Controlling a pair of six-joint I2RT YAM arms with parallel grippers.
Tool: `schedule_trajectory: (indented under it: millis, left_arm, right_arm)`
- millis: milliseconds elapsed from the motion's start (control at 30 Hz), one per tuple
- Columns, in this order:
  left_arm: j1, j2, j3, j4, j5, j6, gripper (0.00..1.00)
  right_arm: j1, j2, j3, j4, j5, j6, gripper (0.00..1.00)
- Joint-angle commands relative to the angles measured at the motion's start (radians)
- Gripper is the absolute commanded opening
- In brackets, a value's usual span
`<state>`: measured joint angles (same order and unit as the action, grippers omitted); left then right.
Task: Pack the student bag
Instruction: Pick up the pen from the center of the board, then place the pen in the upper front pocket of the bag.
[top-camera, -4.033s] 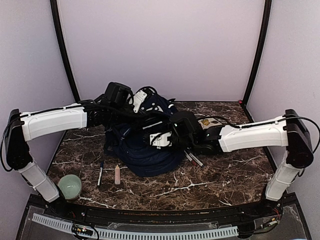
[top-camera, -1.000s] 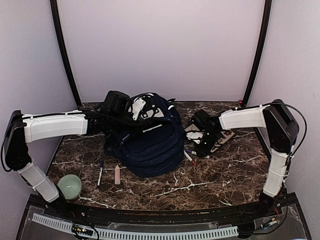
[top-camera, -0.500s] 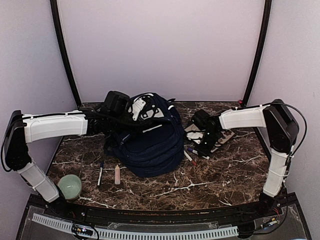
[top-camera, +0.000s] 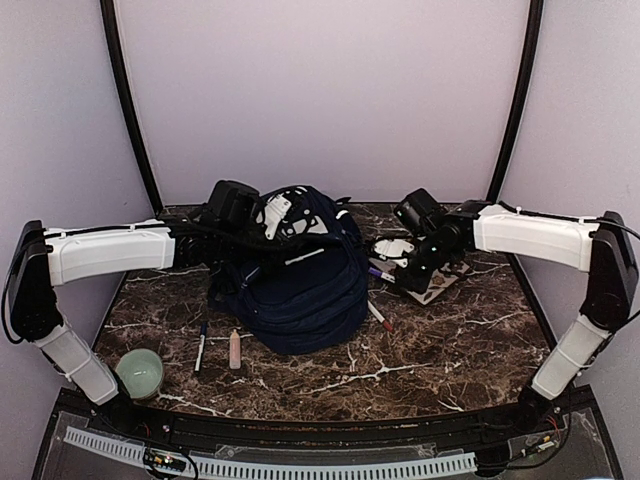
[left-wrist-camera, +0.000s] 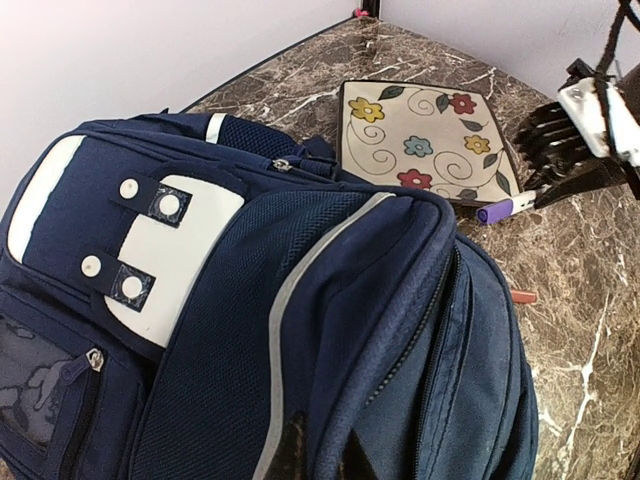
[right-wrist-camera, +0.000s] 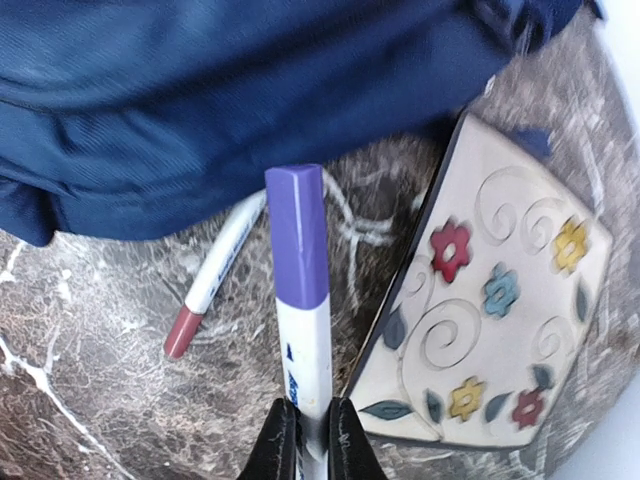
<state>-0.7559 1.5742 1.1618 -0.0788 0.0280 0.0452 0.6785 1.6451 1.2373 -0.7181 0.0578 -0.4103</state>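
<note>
The bag lies at the centre of the desk, navy fabric with grey stripes and white patches, its top toward 12 o'clock in the overhead view. The left arm reaches in from 9 o'clock and ends over the bag's upper part. The left tool is closed, with its dark tips pressed against the bag's fabric beside a grey stripe; whether any fabric is pinched between them cannot be determined. The right arm reaches in from 3 o'clock. The right tool is closed on a marker, gripping the white barrel near its rear end, with the purple cap pointing toward the bag. In the overhead view this marker sits between the bag and a square plate printed with flowers. The plate lies flat on the desk at 3 o'clock of the bag, close beside it, partly covered by the right arm. A pen with a red cap lies on the desk at 4 o'clock of the bag, its other end running under the bag's edge in the right wrist view. At 8 o'clock of the bag lie a dark pen and, just beside it, a pale pink tube. A green bowl stands farther out at 8 o'clock, near the left arm's base.
</note>
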Motion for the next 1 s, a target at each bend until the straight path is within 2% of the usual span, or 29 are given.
schedule_trajectory:
  millis: [0, 200, 467, 800, 967]
  left_arm:
    - [0.008, -0.03, 0.06, 0.011, 0.003, 0.002, 0.0]
    - [0.012, -0.027, 0.1, -0.022, 0.013, -0.005, 0.01]
    - [0.012, -0.046, 0.096, -0.023, 0.03, -0.02, 0.0]
    - [0.012, -0.066, 0.105, -0.039, 0.034, -0.021, 0.01]
    - [0.012, -0.075, 0.102, -0.043, 0.033, -0.016, 0.01]
  right_arm:
    - [0.088, -0.044, 0.0, 0.104, 0.096, -0.155, 0.0]
    - [0.234, -0.109, -0.038, 0.301, 0.261, -0.378, 0.02]
    - [0.34, -0.005, -0.007, 0.466, 0.374, -0.543, 0.04]
    - [0.389, 0.161, 0.051, 0.702, 0.46, -0.73, 0.02]
    - [0.394, 0.246, 0.095, 0.76, 0.465, -0.755, 0.02]
